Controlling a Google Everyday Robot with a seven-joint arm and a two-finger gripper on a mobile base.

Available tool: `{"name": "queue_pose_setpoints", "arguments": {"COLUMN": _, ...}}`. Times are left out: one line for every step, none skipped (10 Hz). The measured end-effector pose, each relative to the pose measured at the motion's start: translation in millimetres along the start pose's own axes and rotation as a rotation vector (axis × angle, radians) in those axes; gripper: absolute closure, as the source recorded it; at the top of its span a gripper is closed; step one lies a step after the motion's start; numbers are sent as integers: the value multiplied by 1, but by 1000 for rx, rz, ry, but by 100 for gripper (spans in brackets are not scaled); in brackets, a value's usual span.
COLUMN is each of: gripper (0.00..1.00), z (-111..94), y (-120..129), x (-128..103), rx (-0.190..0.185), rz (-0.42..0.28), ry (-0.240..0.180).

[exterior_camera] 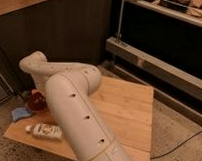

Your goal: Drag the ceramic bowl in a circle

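The ceramic bowl (37,101), small, glossy and red-orange, sits near the left edge of the wooden table (124,112). My white arm (69,94) bends over the table and comes down right above it. The gripper (37,92) sits at the bowl's top, mostly hidden by the wrist, and is shut. I cannot tell whether it grips the rim.
A blue sponge (19,113) lies left of the bowl at the table corner. A white bottle (45,130) lies on its side near the front edge. A dark cabinet with a metal rail (155,62) stands behind, and a cable (178,146) runs across the floor at right.
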Motion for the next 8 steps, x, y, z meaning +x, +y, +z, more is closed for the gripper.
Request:
{"name": "queue_pose_setpoints", "arguments": {"gripper": 100, "z": -2, "y": -5, "x": -6, "rx": 11, "rz": 10, "ry": 0}}
{"name": "queue_pose_setpoints", "arguments": {"gripper": 100, "z": -5, "y": -10, "x": -11, "rx": 21, "rz": 21, "ry": -4}}
{"name": "queue_pose_setpoints", "arguments": {"gripper": 100, "z": -9, "y": -19, "x": -18, "rx": 34, "rz": 38, "ry": -11}}
{"name": "queue_pose_setpoints", "arguments": {"gripper": 100, "z": -13, "y": -27, "x": -25, "rx": 46, "rz": 52, "ry": -20}}
{"name": "queue_pose_setpoints", "arguments": {"gripper": 100, "z": -17, "y": -35, "x": -31, "rx": 53, "rz": 70, "ry": -27}}
{"name": "queue_pose_setpoints", "arguments": {"gripper": 100, "z": -19, "y": -43, "x": -35, "rx": 59, "rz": 85, "ry": -31}}
{"name": "queue_pose_setpoints", "arguments": {"gripper": 100, "z": -20, "y": -51, "x": -38, "rx": 67, "rz": 99, "ry": -34}}
{"name": "queue_pose_setpoints", "arguments": {"gripper": 100, "z": -19, "y": -58, "x": -41, "rx": 73, "rz": 112, "ry": -36}}
